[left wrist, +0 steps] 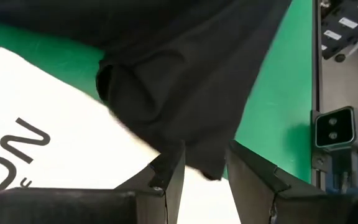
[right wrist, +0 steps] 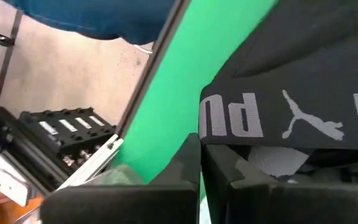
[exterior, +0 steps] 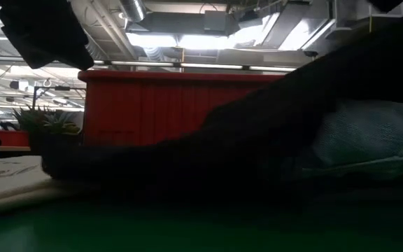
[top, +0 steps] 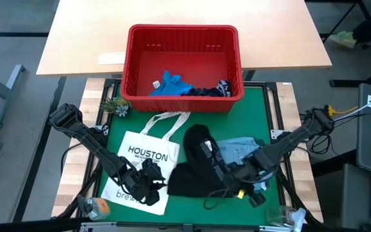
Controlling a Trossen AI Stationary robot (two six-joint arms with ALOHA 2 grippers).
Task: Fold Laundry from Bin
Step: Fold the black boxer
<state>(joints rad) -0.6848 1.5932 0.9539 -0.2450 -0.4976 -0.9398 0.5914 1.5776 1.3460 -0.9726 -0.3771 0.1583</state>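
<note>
While the black garment lay spread on the green mat in front of the bin, I had both grippers above the table at its two ends. It covered one side of the denim shirt and its other side ran onto the tote. The blue garment and a navy one were in the bin, not yet taken out. My right gripper was pressed together on the waistband, the one with grey letters and a leaping cat, so I judged that side held. My left gripper stood part spread with a black hem between its fingers, and I could not tell whether it pinched the cloth or only straddled it. To do this step well, I thought, the left should take one layer of the hem only and none of the tote beneath. Both arms should then lift level and draw the cloth taut before laying it over, since a slack lift would bunch it. I also meant to watch that the shirt did not ride along with the black piece. From the low view dark cloth hid much of the scene, so I relied on the high and wrist views.
</note>
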